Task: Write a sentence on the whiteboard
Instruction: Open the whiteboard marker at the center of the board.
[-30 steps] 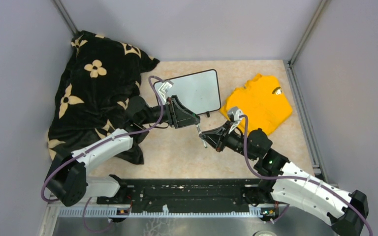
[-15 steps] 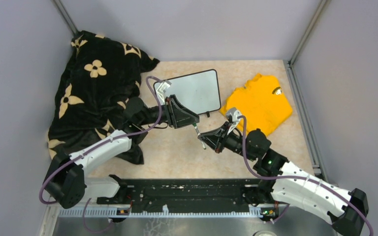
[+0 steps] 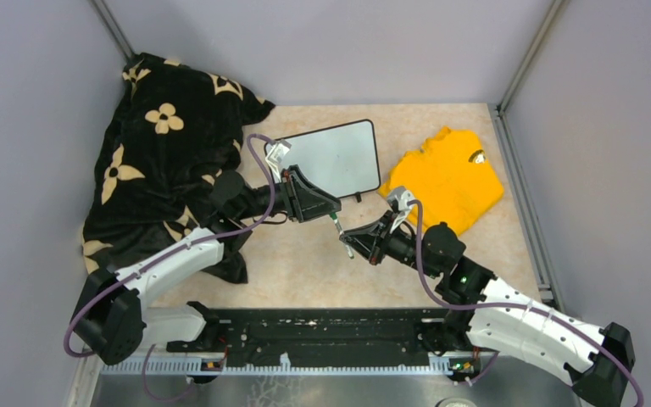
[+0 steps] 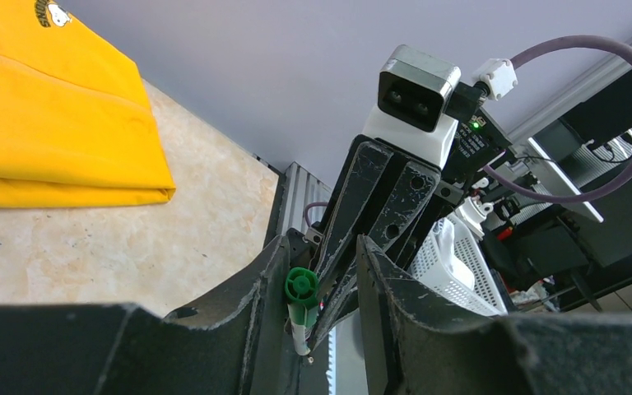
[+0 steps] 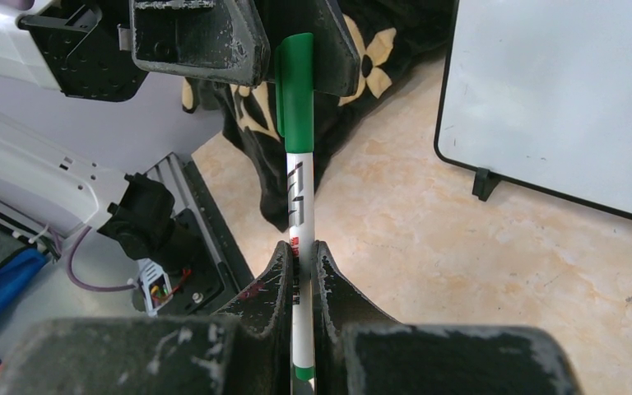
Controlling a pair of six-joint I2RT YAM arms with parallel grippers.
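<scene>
Beige tabletop (image 3: 305, 254), right end effector (image 5: 300, 247) pinching marker (image 5: 299, 197), left end effector (image 4: 319, 243) narrower around green cap (image 4: 301, 288), unclamped

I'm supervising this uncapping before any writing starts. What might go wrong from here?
1. The green cap sits against one finger of the left tool, with a gap to the other. An off-centre close could tilt the marker or lose the cap.
2. The right tool pinches only the marker's smooth barrel. A pull might slide the whole marker out instead of freeing the cap.
</scene>
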